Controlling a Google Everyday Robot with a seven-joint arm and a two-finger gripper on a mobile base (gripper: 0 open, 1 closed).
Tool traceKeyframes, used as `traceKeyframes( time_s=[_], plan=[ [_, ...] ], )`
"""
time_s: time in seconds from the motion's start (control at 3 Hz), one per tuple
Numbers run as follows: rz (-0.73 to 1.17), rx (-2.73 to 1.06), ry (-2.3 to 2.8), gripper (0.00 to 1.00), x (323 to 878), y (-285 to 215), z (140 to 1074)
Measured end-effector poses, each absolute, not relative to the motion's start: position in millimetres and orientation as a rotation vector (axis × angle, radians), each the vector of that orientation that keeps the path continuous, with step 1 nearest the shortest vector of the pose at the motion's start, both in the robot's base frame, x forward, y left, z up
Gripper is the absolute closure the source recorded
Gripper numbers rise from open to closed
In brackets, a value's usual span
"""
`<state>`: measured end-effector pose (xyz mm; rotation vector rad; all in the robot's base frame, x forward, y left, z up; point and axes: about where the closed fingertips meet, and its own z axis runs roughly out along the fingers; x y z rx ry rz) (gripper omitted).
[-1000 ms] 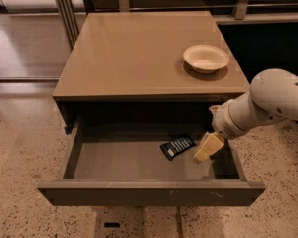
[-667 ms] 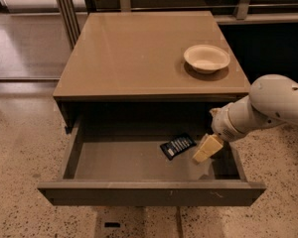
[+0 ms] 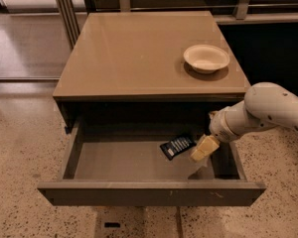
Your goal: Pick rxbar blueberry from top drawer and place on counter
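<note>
The top drawer (image 3: 149,193) stands pulled out from under the counter (image 3: 134,53), its flat front panel nearest the camera and its grey floor bare on the left half. The snack bar (image 3: 177,146), in a dark wrapper with pale lettering, lies inside the drawer right of the middle, turned at a slant to the drawer's sides. The gripper (image 3: 204,148) is down inside the drawer at its right end, just beside the bar's right end; its pale yellowish tip points down and to the left toward the wrapper. Whether the claw is apart, together or clamped on the bar cannot be told from this view, nor whether it touches the wrapper. The white arm (image 3: 264,111) reaches in from the right edge, over the drawer's right wall. On the counter a shallow cream bowl (image 3: 206,58) sits near the right edge, well apart from the drawer. The cabinet stands on a speckled floor (image 3: 20,148)
</note>
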<state>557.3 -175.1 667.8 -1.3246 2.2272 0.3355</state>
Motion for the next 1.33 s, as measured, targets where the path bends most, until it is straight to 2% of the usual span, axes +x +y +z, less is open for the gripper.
traceKeyframes(
  time_s=[0.33, 1.33],
  plan=[
    [0.372, -1.315, 2.206, 0.00, 585, -159, 635],
    [0.349, -1.260, 2.224, 0.00, 596, -159, 607]
  ],
)
